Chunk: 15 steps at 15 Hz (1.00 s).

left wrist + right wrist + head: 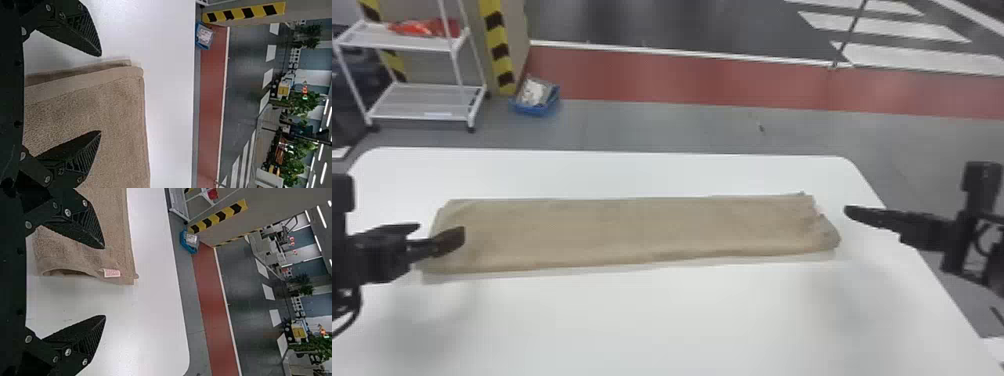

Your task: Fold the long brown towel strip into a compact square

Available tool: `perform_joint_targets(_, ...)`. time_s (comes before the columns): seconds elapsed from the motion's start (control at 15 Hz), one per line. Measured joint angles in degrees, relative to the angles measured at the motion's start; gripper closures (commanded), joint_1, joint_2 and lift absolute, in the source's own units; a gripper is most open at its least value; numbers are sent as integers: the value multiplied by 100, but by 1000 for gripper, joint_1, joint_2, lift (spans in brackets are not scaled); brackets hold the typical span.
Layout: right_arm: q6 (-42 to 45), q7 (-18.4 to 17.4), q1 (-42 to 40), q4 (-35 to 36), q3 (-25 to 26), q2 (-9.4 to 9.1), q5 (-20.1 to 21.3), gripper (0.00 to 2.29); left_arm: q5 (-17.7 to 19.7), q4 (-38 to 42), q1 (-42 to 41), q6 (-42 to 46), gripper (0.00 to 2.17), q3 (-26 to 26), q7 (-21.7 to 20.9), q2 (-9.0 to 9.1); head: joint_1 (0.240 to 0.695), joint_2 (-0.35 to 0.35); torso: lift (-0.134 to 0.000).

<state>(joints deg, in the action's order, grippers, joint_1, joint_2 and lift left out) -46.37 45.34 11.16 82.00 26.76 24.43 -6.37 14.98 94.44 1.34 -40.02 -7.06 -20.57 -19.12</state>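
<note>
In the head view my left gripper [441,234] stands open over the left end of the long brown towel strip [632,227], which lies flat across the white table. My right gripper [852,212] is just off the strip's right end, which is uneven and slightly rumpled. The left wrist view has the left gripper [101,94] with fingers spread around the towel's end edge [90,84], not closed on it. In the right wrist view the right gripper [105,282] is open too, the towel's tagged end [121,262] near one finger and bare table by the other.
The white table [652,320] has rounded far corners. Beyond it on the floor are a white rack [427,95] and a blue bin [536,102], with a yellow-and-black striped post [499,50] beside the rack.
</note>
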Motion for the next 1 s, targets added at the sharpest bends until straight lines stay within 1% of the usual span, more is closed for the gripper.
perform_joint_targets(0.13,0,2,19,0,20,0,-4,299,-103,-112,39,142,302,87,25,7,695,-165,-124)
perform_joint_targets(0.27,0,10,32,0,53,9,-34,299,-147,-132,50,137,323,125,31,10,695,-169,-124)
perform_joint_targets(0.33,0,10,33,0,61,18,-61,299,-166,-132,49,99,383,136,42,12,695,-169,-124)
perform_joint_targets(0.4,0,15,34,0,62,25,-77,299,-179,-131,45,56,562,140,45,12,695,-170,-124)
perform_joint_targets(0.47,0,32,39,0,62,31,-89,299,-192,-127,38,14,640,143,46,10,695,-170,-124)
perform_joint_targets(0.67,0,57,57,0,43,35,-90,299,-201,-103,27,-42,643,143,81,7,695,-166,-124)
perform_joint_targets(0.8,-15,77,55,0,44,35,-90,299,-207,-101,31,-53,1163,143,76,5,695,-165,-124)
perform_joint_targets(0.87,-26,80,45,1,52,35,-96,299,-214,-101,37,-55,1312,148,90,5,695,-165,-124)
perform_joint_targets(1.0,-47,94,37,5,73,35,-134,299,-220,-94,46,-84,1349,151,100,5,695,-165,-124)
